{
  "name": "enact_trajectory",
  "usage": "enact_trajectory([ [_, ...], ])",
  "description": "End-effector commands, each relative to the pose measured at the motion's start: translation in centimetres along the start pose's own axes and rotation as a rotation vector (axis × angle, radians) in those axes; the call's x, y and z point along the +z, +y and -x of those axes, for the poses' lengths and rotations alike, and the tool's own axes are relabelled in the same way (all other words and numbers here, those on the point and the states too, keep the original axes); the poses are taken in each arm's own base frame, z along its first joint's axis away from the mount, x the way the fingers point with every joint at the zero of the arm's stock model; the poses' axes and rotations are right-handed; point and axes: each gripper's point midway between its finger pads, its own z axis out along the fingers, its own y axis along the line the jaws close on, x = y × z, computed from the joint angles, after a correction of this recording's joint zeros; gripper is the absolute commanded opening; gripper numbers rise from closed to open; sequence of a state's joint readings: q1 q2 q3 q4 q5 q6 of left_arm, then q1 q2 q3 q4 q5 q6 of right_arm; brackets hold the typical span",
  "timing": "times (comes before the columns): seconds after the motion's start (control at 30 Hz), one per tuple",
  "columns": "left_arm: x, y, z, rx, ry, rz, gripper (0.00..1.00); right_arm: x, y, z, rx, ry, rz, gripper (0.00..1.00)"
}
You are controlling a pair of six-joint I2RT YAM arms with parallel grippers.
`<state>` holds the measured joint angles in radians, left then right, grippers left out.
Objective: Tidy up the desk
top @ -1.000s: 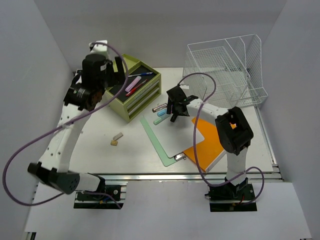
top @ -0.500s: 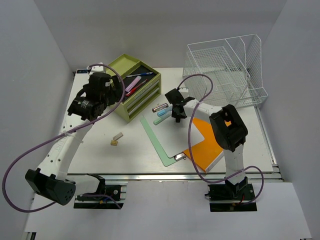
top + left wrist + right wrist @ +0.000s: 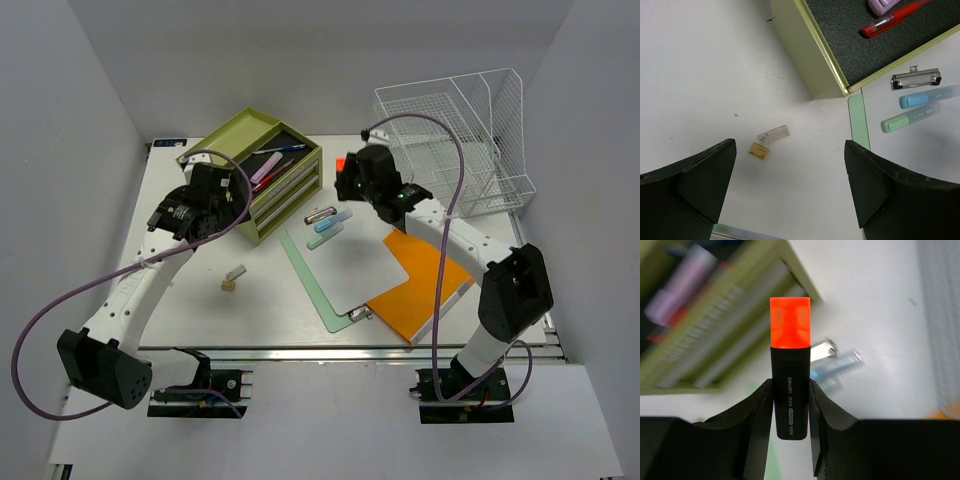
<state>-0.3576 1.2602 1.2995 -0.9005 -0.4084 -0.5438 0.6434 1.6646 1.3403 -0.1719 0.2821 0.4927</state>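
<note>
Two arms over the white surface, which spreads beneath both sets of jaws and carries everything else.

Left gripper: hangs beside the near left corner of the olive-green drawer box. Jaws wide apart, nothing between them. In the left wrist view the surface lies below the gap, not touching the jaws. A small clear piece and a tan piece lie there just beside each other.

Right gripper: raised above the surface between the drawer box and the white wire rack. Jaws clamped on a black highlighter, its orange cap pointing away from the wrist. The surface is blurred behind it in the right wrist view.

On the surface, just right of the drawer box: a binder clip, a blue highlighter and a green highlighter, side by side. Nearer the arms lies a green clipboard with white paper, overlapping an orange notebook. A red pen lies in the box's top tray.
</note>
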Motion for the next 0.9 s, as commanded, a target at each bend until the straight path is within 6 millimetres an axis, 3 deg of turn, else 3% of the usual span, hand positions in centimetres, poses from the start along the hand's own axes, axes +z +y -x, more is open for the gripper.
enact_trajectory([
  [0.0,-1.2,1.5,-0.7,-0.06,-0.014,0.018,0.98,-0.8,7.1,6.5,0.047,-0.168,0.279,0.08],
  [0.1,-1.4,1.6,-1.0,-0.075,-0.022,0.002,0.98,0.5,10.4,8.4,0.144,-0.212,0.362,0.08],
  [0.13,-1.5,1.8,-1.0,-0.086,-0.028,0.005,0.98,2.3,11.0,8.1,0.165,-0.207,0.364,0.08],
  [0.17,-1.6,1.8,-0.9,-0.087,-0.032,0.006,0.98,1.9,12.7,10.5,0.195,-0.25,0.405,0.08],
  [0.2,-1.8,2.0,-0.9,-0.089,-0.032,0.011,0.98,2.0,13.9,11.0,0.216,-0.26,0.426,0.07],
  [0.23,-1.9,2.1,-0.8,-0.096,-0.036,0.013,0.98,3.5,14.5,10.8,0.232,-0.272,0.419,0.07],
  [0.27,-2.0,2.2,-0.9,-0.095,-0.035,0.014,0.98,3.2,15.8,12.6,0.247,-0.319,0.451,0.07],
  [0.3,-2.1,2.3,-1.0,-0.097,-0.034,0.014,0.98,3.2,17.1,12.9,0.255,-0.331,0.472,0.07],
  [0.33,-2.1,2.2,-1.1,-0.099,-0.034,0.007,0.98,4.8,17.5,12.0,0.258,-0.318,0.463,0.07],
  [0.37,-2.2,2.3,-1.3,-0.101,-0.032,0.003,0.98,5.3,18.1,12.1,0.265,-0.324,0.467,0.07],
  [0.4,-2.2,2.4,-1.5,-0.105,-0.029,0.005,0.98,4.6,19.6,13.7,0.289,-0.353,0.504,0.08],
  [0.43,-2.2,2.3,-1.5,-0.108,-0.029,-0.001,0.98,6.0,19.8,12.7,0.293,-0.336,0.499,0.08],
  [0.5,-2.2,2.5,-1.8,-0.111,-0.023,0.003,0.98,6.4,20.6,12.9,0.309,-0.333,0.506,0.1],
  [0.6,-2.2,2.8,-1.8,-0.114,-0.025,0.019,0.98,7.5,20.2,11.6,0.317,-0.312,0.474,0.17],
  [0.73,-2.2,2.9,-1.8,-0.114,-0.023,0.022,0.98,7.2,18.8,10.7,0.308,-0.309,0.425,0.39],
  [0.8,-2.2,2.8,-1.7,-0.114,-0.024,0.024,0.98,6.7,18.6,11.0,0.289,-0.319,0.419,0.47],
  [0.87,-2.2,2.7,-1.4,-0.112,-0.029,0.021,0.98,5.9,18.7,11.7,0.266,-0.322,0.417,0.61],
])
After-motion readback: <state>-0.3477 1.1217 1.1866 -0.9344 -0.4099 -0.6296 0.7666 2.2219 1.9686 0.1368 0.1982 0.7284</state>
